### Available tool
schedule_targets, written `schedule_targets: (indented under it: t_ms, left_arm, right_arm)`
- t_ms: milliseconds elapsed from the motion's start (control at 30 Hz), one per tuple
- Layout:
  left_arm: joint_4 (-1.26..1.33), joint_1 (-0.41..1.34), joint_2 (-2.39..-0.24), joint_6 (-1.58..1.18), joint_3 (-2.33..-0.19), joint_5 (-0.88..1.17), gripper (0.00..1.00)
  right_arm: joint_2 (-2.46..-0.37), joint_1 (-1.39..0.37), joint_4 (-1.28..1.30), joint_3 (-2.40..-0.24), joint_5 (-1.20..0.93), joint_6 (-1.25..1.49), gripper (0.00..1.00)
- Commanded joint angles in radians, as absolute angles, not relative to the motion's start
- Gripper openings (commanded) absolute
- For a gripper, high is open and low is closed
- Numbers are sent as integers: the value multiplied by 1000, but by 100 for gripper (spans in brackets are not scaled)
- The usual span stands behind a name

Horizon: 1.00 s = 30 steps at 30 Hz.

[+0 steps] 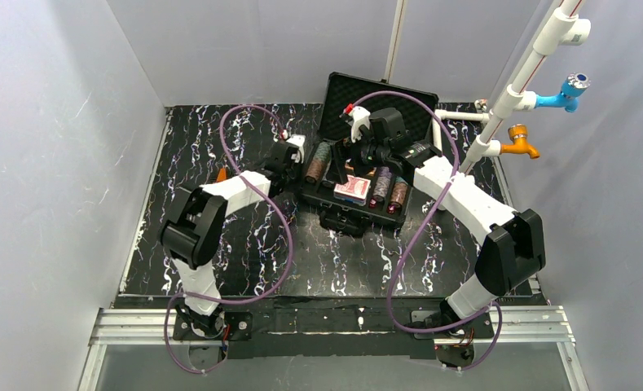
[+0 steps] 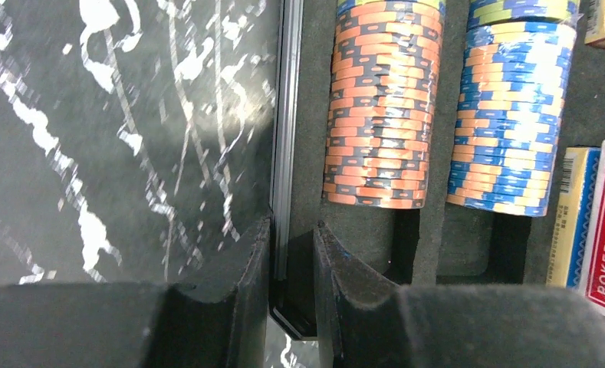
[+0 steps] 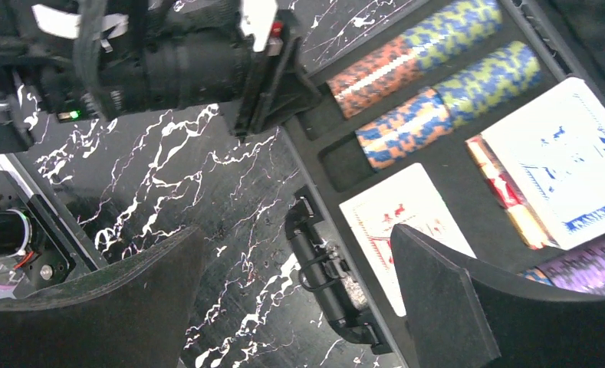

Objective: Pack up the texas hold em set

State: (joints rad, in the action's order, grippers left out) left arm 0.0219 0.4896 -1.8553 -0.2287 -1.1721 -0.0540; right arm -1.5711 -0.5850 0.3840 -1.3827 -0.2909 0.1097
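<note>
The black case [image 1: 332, 218] lies open mid-table with its foam-lined lid [image 1: 383, 96] upright behind. In its foam tray lie rows of chips [image 2: 379, 107], a red card deck [image 3: 406, 222] and a blue card deck [image 3: 560, 161]. My left gripper [image 2: 291, 230] straddles the case's left rim [image 2: 287, 138], its jaws closed on that wall, and it shows at the case's left edge in the top view [image 1: 295, 159]. My right gripper [image 3: 295, 245] is wide open and empty, hovering over the case's front edge and handle [image 3: 330, 268]. It also shows in the top view [image 1: 357, 159].
A white pipe frame [image 1: 513, 90] with a blue and an orange tap stands at the back right. A small orange thing [image 1: 221, 174] lies on the black marbled mat [image 1: 244, 269] left of the left arm. Grey walls enclose the sides and back.
</note>
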Motion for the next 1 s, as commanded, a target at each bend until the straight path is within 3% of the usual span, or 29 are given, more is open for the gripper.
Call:
schedule_targets:
  t_ms: [0,500,867,967]
  left_arm:
    - [-132,434,-1728,-242,-1062,-242,0]
    - [-135,374,-1355,-306,-749,-376,0]
    - [-157,372,-1316,-310,-716,-483,0]
    - [-159,372,-1306,-311,-714,-482,5]
  right_arm:
    - [-1580,-591,345,-1381,-296,114,98]
    - [-1585,-598,353,-1377,-292,111,98]
    - [-1585,-600,370,-1391,-268,98,98]
    - [-1585,-600,374,-1391,-261,94,98]
